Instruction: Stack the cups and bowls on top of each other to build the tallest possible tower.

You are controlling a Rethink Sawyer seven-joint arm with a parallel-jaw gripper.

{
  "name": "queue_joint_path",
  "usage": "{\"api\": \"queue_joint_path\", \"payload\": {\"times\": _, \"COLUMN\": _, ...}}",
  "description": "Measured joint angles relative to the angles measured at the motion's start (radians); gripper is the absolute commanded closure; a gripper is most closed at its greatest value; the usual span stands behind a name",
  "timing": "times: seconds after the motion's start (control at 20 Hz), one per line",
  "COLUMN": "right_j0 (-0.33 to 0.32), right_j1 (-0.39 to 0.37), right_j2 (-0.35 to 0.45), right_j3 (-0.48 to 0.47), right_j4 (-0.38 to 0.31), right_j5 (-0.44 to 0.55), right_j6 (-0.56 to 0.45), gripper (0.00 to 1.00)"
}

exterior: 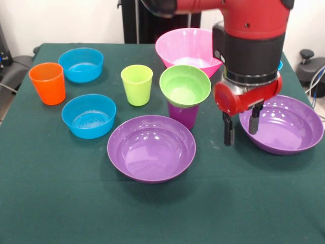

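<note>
My gripper [241, 127] is open and empty, at the left rim of the right wide purple bowl [287, 127]. To its left the small green bowl [185, 85] sits on the purple cup [183, 116]; that pair is the tower. A second wide purple bowl [151, 147] lies in front of it. The lime green cup [136, 84] and the orange cup [47, 83] stand upright to the left. Two small blue bowls [80, 64] [89, 115] lie at the left. The big pink bowl [185, 48] is at the back. Only a sliver of the light blue cup [280, 65] shows behind the arm.
Everything stands on a dark green tablecloth [61, 193]. The red and black arm [251, 46] comes down at the right and hides part of the pink bowl. A black pedestal [147, 20] stands behind the table's far edge.
</note>
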Motion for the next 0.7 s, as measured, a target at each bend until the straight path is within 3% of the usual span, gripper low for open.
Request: {"api": "queue_joint_path", "payload": {"times": 0.7, "right_j0": 0.004, "right_j1": 0.109, "right_j2": -0.002, "right_j3": -0.001, "right_j4": 0.04, "right_j5": -0.022, "right_j6": 0.0, "gripper": 0.0}}
